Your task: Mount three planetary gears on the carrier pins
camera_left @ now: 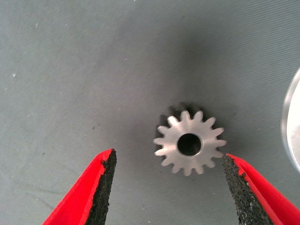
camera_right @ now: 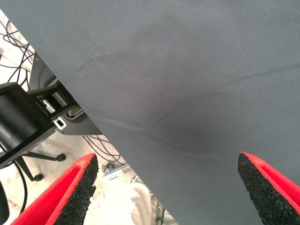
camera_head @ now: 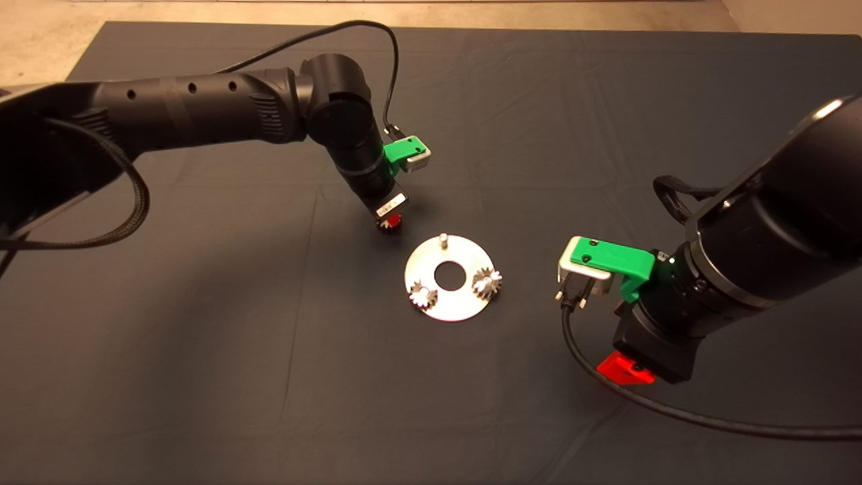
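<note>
Between your left jaws (camera_left: 166, 187) lies the last loose gear (camera_left: 189, 144), flat on the desk (camera_left: 93, 70) with its hole facing up. The jaws are about half open and not touching it. The gear sits much nearer one pad (camera_left: 236, 187) than the other, so if you close now, that pad may hit first and push the gear sideways, or tip it up on its teeth. Center it first. The shiny teeth look slippery, so a weak pinch could let the gear drop on the way over. Just past the jaws sits the disc (camera_head: 450, 306), with two gears (camera_head: 422, 295) already on their pins and one bare pin (camera_head: 443, 238) waiting. Go slow near it, or you may bump the disc and knock things loose. Your right jaws (camera_right: 166, 187) are open too, holding nothing, off to the side over the desk edge.
</note>
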Tool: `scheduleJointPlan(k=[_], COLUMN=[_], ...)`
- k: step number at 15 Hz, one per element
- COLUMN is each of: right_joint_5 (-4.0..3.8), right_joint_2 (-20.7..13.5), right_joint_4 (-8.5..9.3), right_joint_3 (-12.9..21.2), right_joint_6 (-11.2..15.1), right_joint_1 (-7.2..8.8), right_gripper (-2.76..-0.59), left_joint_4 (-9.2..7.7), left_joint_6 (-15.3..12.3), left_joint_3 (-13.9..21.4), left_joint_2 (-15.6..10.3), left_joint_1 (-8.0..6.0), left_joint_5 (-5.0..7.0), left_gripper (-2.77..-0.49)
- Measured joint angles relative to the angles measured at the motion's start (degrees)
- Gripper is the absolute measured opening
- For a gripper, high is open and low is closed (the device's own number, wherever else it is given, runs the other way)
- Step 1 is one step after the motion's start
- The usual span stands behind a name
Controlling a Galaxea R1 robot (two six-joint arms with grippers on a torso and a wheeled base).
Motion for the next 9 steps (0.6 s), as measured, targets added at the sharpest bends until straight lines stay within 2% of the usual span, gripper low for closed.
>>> scheduleJointPlan(k=[9], right_joint_5=[-0.04], right_joint_2=[0.0], right_joint_4=[0.00], right_joint_3=[0.0], right_joint_6=[0.0], right_joint_1=[0.00], right_gripper=[-1.15], left_joint_4=[0.00], left_joint_6=[-0.1], left_joint_3=[-0.5], left_joint_2=[-0.3], left_joint_1=[0.00], left_joint_5=[-0.12], left_gripper=[-1.66])
